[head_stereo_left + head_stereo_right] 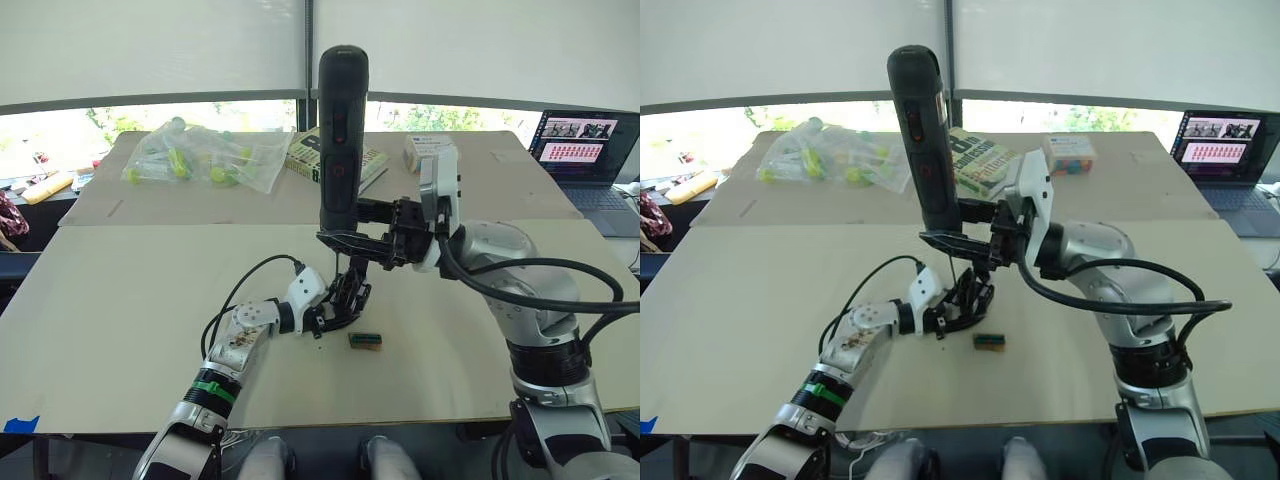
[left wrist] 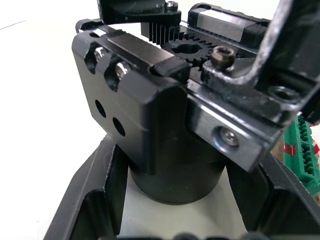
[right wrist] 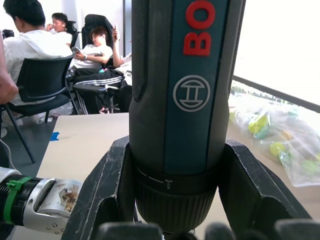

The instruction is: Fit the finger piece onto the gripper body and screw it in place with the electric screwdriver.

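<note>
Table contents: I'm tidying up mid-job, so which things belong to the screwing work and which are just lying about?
In use:
screwdriver, in right gripper
gripper body, in left gripper

Lying about:
green box
bag of tubes
book
laptop

The thick matte-black and dark teal cylinder of the electric screwdriver (image 3: 182,100), with red lettering and a round logo on it, sits clamped between the right gripper (image 3: 175,200)'s two black fingers (image 3: 107,190). Down in the corner there's the left arm's silver wrist with a green band (image 3: 35,202) over the beige tabletop (image 3: 80,135). Behind it some people sit on dark chairs (image 3: 42,80), and a clear plastic bag of yellow-green bits (image 3: 272,145) lies off to the side.
</note>
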